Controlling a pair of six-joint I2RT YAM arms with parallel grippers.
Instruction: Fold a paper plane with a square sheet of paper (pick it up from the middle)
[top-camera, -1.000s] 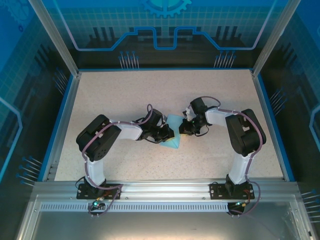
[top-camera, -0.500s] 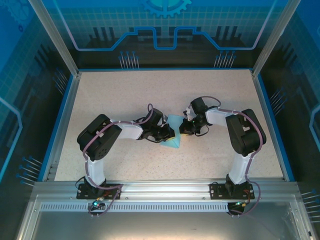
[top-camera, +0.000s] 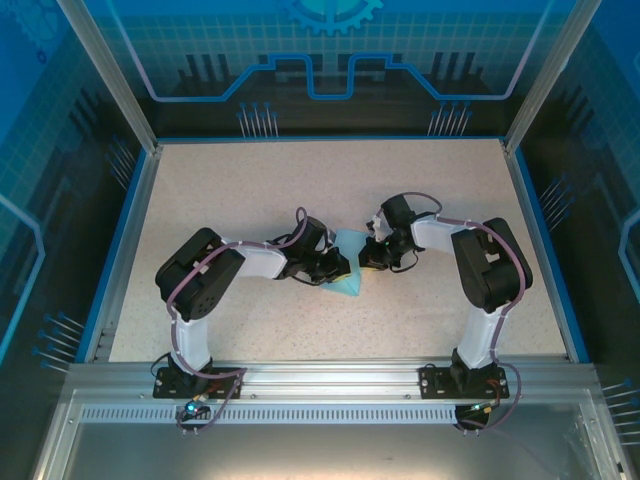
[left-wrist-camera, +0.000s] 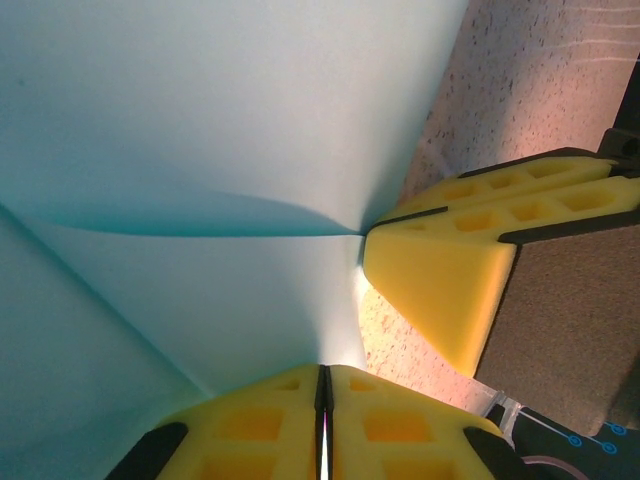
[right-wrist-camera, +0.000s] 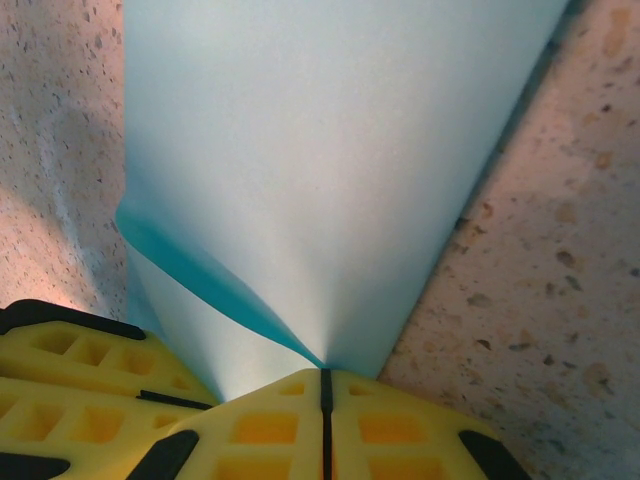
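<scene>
folded paper (top-camera: 348, 276) | long axis far–near | pointed tip at near end

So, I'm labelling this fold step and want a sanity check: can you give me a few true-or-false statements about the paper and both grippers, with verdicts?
1. The left gripper is shut on the light-blue paper. True.
2. The right gripper hangs open above the paper. False: it is shut on the paper.
3. The paper lies flat and unfolded on the table. False: it is bent, with a fold running to where the grippers pinch it.
4. Both grippers pinch the paper close beside each other. True.
</scene>
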